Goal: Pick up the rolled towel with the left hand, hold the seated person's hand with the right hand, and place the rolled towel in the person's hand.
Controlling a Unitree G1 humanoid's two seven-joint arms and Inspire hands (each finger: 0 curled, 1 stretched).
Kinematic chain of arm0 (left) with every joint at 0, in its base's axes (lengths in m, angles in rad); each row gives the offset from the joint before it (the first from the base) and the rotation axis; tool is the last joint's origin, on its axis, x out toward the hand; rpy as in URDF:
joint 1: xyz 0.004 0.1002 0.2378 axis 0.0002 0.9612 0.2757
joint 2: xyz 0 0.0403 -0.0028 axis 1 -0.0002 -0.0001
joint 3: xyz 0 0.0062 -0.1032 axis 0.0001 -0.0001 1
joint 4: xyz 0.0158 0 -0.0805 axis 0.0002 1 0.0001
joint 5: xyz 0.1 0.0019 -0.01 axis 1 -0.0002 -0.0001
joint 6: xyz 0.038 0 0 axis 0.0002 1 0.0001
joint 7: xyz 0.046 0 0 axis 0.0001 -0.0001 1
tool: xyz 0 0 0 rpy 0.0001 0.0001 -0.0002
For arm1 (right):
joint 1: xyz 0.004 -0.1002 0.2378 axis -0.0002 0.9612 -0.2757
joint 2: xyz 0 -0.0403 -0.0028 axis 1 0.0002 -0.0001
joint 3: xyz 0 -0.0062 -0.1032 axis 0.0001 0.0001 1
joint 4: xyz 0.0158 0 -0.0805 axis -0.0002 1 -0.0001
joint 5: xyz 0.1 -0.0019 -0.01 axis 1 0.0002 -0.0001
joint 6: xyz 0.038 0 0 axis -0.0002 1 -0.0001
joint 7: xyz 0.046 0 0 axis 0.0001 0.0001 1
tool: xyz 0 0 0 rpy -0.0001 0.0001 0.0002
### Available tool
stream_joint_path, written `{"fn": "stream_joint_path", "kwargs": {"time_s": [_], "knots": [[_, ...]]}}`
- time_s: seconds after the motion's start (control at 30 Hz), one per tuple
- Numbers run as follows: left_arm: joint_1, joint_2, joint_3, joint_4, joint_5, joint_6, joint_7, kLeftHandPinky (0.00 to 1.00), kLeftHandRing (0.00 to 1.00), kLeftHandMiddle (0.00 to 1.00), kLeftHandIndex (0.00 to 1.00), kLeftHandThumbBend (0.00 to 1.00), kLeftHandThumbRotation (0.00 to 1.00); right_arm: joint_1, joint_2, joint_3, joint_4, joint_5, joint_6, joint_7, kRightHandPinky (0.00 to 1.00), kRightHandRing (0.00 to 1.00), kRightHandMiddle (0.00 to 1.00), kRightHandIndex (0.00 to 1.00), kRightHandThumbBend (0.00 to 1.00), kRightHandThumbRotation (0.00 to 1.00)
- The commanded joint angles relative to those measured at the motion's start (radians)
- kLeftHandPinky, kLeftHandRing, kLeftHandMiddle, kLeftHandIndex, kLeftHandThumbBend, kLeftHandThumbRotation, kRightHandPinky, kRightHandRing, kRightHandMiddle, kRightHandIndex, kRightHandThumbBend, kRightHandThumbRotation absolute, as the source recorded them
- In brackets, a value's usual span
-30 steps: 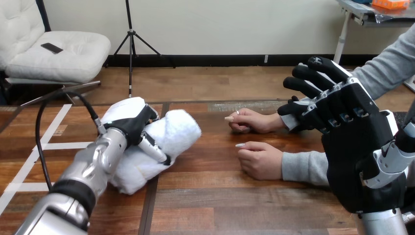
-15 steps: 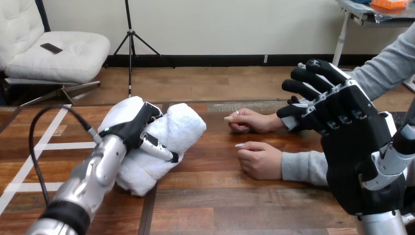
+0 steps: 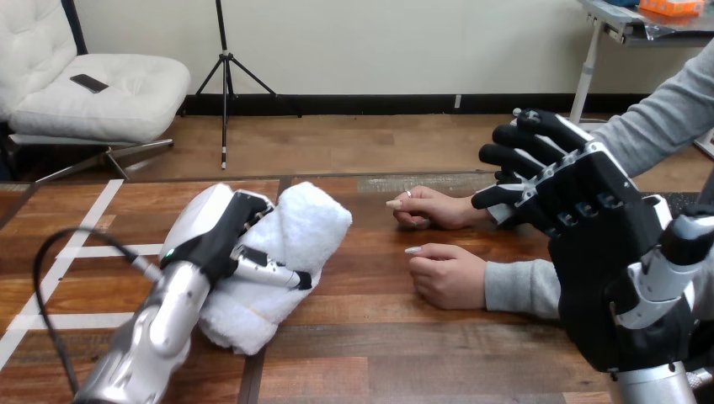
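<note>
Rolled towel (image 3: 296, 234) apparently on table (image 3: 362, 358), left, left hand (image 3: 217, 237) atop; to right, person's far hand (image 3: 434, 208) behind person's near hand (image 3: 446, 274); right hand (image 3: 602, 244) rightmost

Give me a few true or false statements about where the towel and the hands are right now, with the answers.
1. The left hand has its fingers and thumb curled round the rolled towel. True.
2. The rolled towel lies in one of the person's hands. False: it is at the left of the table, apart from the person's nearer hand and the person's farther hand.
3. The right hand is raised, open and holds nothing. True.
4. The person's hands are lifted off the table with palms up. False: both rest on the table, palms down, with fingers curled under.
</note>
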Motion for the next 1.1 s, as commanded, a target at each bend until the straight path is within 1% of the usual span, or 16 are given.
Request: {"fn": "stream_joint_path", "kwargs": {"time_s": [0.0, 0.03, 0.13, 0.2, 0.3, 0.37, 0.43, 0.47, 0.5, 0.57, 0.6, 0.67, 0.73, 0.8, 0.87, 1.07], "knots": [[0.075, 0.028, 0.126, -0.323, -0.093, -0.035, 0.005, 0.27, 0.32, 0.39, 0.44, 0.59, 0.00, -0.068, -0.025, -0.027, 0.063, -0.047, -0.030, -0.001, 0.60, 0.78, 0.78, 0.78, 0.83, 1.00], [0.084, 0.027, 0.130, -0.336, -0.093, -0.032, 0.006, 0.27, 0.32, 0.39, 0.44, 0.59, 0.00, -0.069, -0.027, -0.028, 0.066, -0.050, -0.031, 0.000, 0.61, 0.78, 0.78, 0.78, 0.82, 1.00], [0.115, 0.021, 0.149, -0.375, -0.111, -0.050, 0.010, 0.27, 0.32, 0.39, 0.44, 0.59, 0.00, -0.081, -0.037, -0.030, 0.090, -0.060, -0.038, 0.011, 0.62, 0.79, 0.79, 0.79, 0.80, 1.00], [0.139, 0.017, 0.161, -0.401, -0.123, -0.063, 0.016, 0.27, 0.31, 0.39, 0.44, 0.59, 0.00, -0.090, -0.045, -0.031, 0.109, -0.080, -0.049, 0.014, 0.62, 0.79, 0.79, 0.80, 0.79, 1.00], [0.172, 0.011, 0.175, -0.445, -0.131, -0.065, 0.021, 0.25, 0.31, 0.38, 0.43, 0.59, 0.00, -0.105, -0.058, -0.033, 0.137, -0.102, -0.062, 0.024, 0.64, 0.80, 0.80, 0.80, 0.77, 1.00], [0.199, 0.005, 0.187, -0.474, -0.148, -0.087, 0.025, 0.25, 0.30, 0.38, 0.43, 0.59, 0.00, -0.119, -0.070, -0.036, 0.165, -0.124, -0.071, 0.028, 0.65, 0.81, 0.80, 0.81, 0.77, 1.00], [0.210, 0.002, 0.191, -0.488, -0.155, -0.093, 0.025, 0.24, 0.30, 0.38, 0.43, 0.59, 0.00, -0.123, -0.074, -0.038, 0.174, -0.131, -0.075, 0.028, 0.66, 0.82, 0.81, 0.82, 0.77, 1.00], [0.221, 0.001, 0.195, -0.500, -0.160, -0.102, 0.027, 0.24, 0.30, 0.38, 0.43, 0.58, 0.00, -0.127, -0.081, -0.040, 0.185, -0.147, -0.077, 0.024, 0.69, 0.83, 0.81, 0.82, 0.74, 1.00], [0.230, -0.001, 0.198, -0.510, -0.163, -0.107, 0.028, 0.24, 0.30, 0.38, 0.43, 0.58, 0.00, -0.131, -0.087, -0.042, 0.193, -0.160, -0.079, 0.021, 0.72, 0.84, 0.82, 0.83, 0.77, 1.00], [0.259, -0.009, 0.209, -0.544, -0.170, -0.116, 0.036, 0.24, 0.30, 0.38, 0.43, 0.59, 0.00, -0.150, -0.102, -0.046, 0.229, -0.196, -0.093, 0.011, 0.74, 0.84, 0.82, 0.83, 0.78, 1.00], [0.267, -0.011, 0.212, -0.554, -0.171, -0.116, 0.037, 0.24, 0.30, 0.38, 0.43, 0.59, 0.00, -0.154, -0.106, -0.048, 0.237, -0.203, -0.098, 0.010, 0.74, 0.84, 0.82, 0.83, 0.79, 1.00], [0.292, -0.023, 0.221, -0.584, -0.185, -0.122, 0.041, 0.25, 0.31, 0.38, 0.43, 0.59, 0.00, -0.172, -0.115, -0.051, 0.271, -0.204, -0.110, 0.016, 0.76, 0.85, 0.83, 0.83, 0.79, 1.00], [0.303, -0.029, 0.225, -0.600, -0.191, -0.122, 0.041, 0.25, 0.31, 0.38, 0.43, 0.59, 0.00, -0.180, -0.120, -0.052, 0.286, -0.202, -0.116, 0.019, 0.77, 0.85, 0.83, 0.83, 0.79, 1.00], [0.322, -0.036, 0.231, -0.615, -0.200, -0.138, 0.047, 0.25, 0.31, 0.38, 0.43, 0.59, 0.00, -0.193, -0.132, -0.053, 0.309, -0.202, -0.119, 0.027, 0.79, 0.86, 0.84, 0.84, 0.79, 1.00], [0.348, -0.041, 0.237, -0.639, -0.199, -0.147, 0.054, 0.25, 0.31, 0.38, 0.43, 0.59, 0.00, -0.209, -0.147, -0.055, 0.336, -0.216, -0.119, 0.023, 0.80, 0.86, 0.85, 0.84, 0.80, 1.00], [0.400, -0.056, 0.245, -0.700, -0.191, -0.153, 0.069, 0.25, 0.30, 0.37, 0.42, 0.60, 0.00, -0.242, -0.174, -0.060, 0.389, -0.251, -0.133, 0.005, 0.81, 0.87, 0.85, 0.84, 0.84, 1.00]]}}
